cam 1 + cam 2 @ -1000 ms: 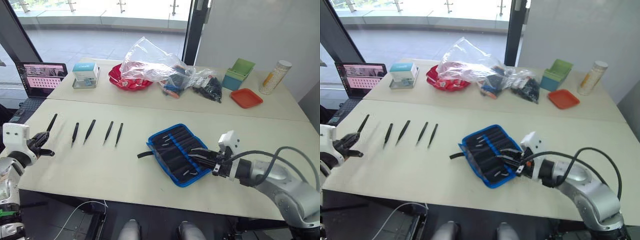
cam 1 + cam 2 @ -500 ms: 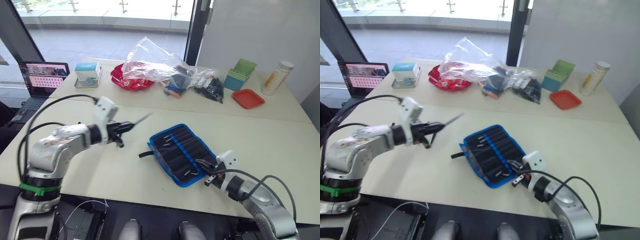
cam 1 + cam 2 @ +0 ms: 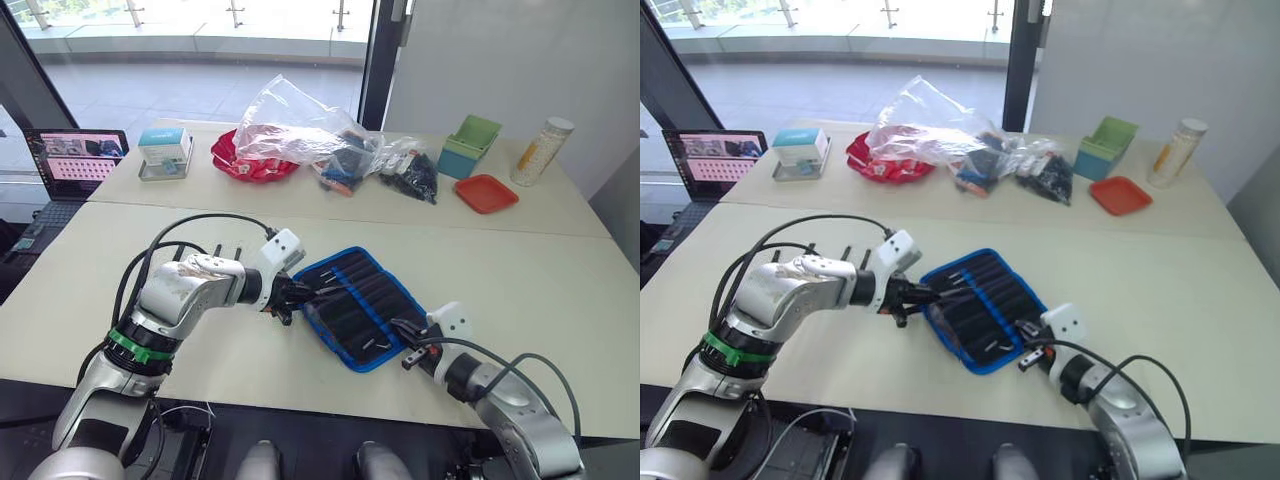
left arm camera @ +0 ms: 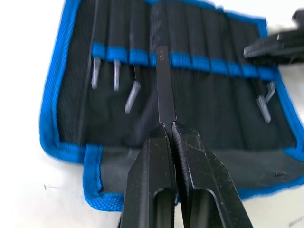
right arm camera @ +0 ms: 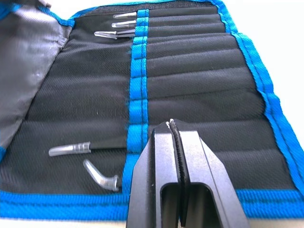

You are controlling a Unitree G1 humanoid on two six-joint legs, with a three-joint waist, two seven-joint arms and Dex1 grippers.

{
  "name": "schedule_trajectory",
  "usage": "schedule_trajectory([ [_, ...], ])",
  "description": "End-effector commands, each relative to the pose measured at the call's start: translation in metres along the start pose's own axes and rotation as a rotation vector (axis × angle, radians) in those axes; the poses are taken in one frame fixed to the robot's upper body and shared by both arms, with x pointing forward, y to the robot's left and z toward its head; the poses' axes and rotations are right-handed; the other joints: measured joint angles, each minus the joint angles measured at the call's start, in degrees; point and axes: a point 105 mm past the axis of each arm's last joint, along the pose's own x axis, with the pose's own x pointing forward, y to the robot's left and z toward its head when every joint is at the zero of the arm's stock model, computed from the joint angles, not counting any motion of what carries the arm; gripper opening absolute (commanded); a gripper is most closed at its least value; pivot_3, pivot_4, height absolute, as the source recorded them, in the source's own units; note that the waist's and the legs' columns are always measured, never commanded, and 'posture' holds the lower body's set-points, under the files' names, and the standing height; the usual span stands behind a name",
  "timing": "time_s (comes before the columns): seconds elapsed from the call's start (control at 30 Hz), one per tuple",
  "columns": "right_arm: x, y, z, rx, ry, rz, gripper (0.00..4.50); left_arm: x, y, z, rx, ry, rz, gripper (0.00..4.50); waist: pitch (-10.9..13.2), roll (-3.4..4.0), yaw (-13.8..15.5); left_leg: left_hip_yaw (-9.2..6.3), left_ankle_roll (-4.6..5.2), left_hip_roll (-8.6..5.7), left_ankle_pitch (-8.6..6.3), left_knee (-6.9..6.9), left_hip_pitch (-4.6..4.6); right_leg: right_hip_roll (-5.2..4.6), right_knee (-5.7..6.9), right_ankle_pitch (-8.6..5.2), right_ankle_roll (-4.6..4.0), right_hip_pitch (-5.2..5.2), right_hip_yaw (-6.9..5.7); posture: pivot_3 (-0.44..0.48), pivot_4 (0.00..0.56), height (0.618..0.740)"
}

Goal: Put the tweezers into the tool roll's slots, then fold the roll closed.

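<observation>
Tool roll [image 3: 978, 310] lies open on the near table [image 3: 1200, 290], blue edging all round, w/ silvery tips showing in the slots [image 3: 990, 300]. Left gripper [image 3: 908, 297] sits at the roll's left edge w/ a slim black tweezer [image 3: 945, 292] reaching over the roll; right gripper [image 3: 1032, 352] is at the roll's near right corner. Beyond the roll on the far table: clear plastic bag [image 3: 925, 125] over a red dish [image 3: 872, 165], green bins [image 3: 1104, 146], orange tray [image 3: 1119, 195], bottle [image 3: 1172, 153]; laptop [image 3: 708, 160] far left of the roll.
</observation>
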Motion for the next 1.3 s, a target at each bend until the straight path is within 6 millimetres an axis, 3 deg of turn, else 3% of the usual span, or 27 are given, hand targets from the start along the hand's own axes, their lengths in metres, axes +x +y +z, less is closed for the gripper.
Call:
schedule_trajectory([
  [0.03,0.002,0.005,-0.005,-0.002,0.029,0.004,0.04,-0.005,-0.009,0.003,0.051,0.053,-0.025,0.0,0.0,0.0,0.01,0.0,0.0,0.0,0.0,0.0,0.0,0.0,-0.01,0.0,0.0,0.0,0.0,0.0,0.15,0.723],
  [0.53,0.002,0.016,-0.013,-0.008,0.082,0.023,0.04,0.006,0.005,0.006,0.074,0.102,0.039,0.0,0.0,0.0,-0.01,0.0,0.0,0.0,0.0,0.02,0.04,0.01,0.0,-0.01,0.01,0.04,0.0,0.0,0.15,0.723],
  [0.77,0.002,0.016,-0.016,0.001,0.093,-0.003,0.04,0.002,0.008,0.006,0.08,0.097,0.051,0.0,0.0,0.0,-0.03,-0.01,0.0,0.0,0.0,0.03,0.04,0.0,0.0,-0.01,0.01,0.06,0.0,0.0,0.15,0.723],
  [1.3,0.001,0.015,-0.018,0.005,0.131,-0.011,0.04,0.006,0.003,0.002,0.105,0.103,0.05,0.0,-0.01,0.0,0.0,-0.01,0.0,0.0,0.0,0.03,0.05,0.01,0.0,-0.01,0.01,0.07,-0.01,0.0,0.15,0.723],
])
